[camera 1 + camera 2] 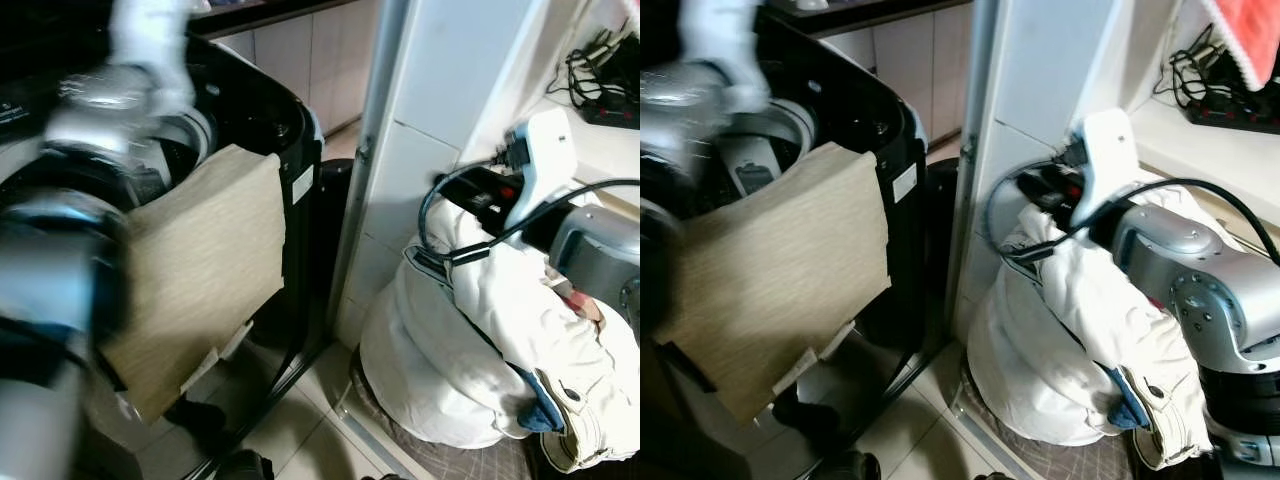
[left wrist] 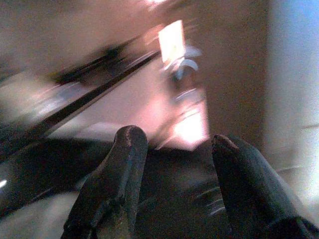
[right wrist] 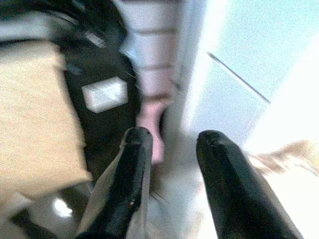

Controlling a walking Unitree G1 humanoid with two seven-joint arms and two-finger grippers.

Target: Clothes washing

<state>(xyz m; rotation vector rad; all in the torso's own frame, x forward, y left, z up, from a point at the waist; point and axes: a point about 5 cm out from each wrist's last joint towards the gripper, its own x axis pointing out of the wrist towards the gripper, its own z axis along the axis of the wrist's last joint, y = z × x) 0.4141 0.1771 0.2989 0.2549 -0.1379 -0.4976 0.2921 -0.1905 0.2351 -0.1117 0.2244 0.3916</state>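
Beside the white wall panel, a heap of white clothes sits piled in a basket on a brown checked surface, with a scrap of blue fabric tucked into its near side; the pile is probably parked there so it stays within reach of the black top-loading washing machine just across the narrow gap. A beige cloth hangs over the machine's front rim, draped half in and half out, likely a piece that did not drop fully into the drum. Over the heap, the right end effector points toward the gap between machine and wall, its two black fingers spread apart and holding nothing, though a fold of white garment lies beneath the right arm and its cable. Up over the machine's open top, the blurred left arm is raised, and the left end effector is likewise spread and empty, so loading seems only partly done.
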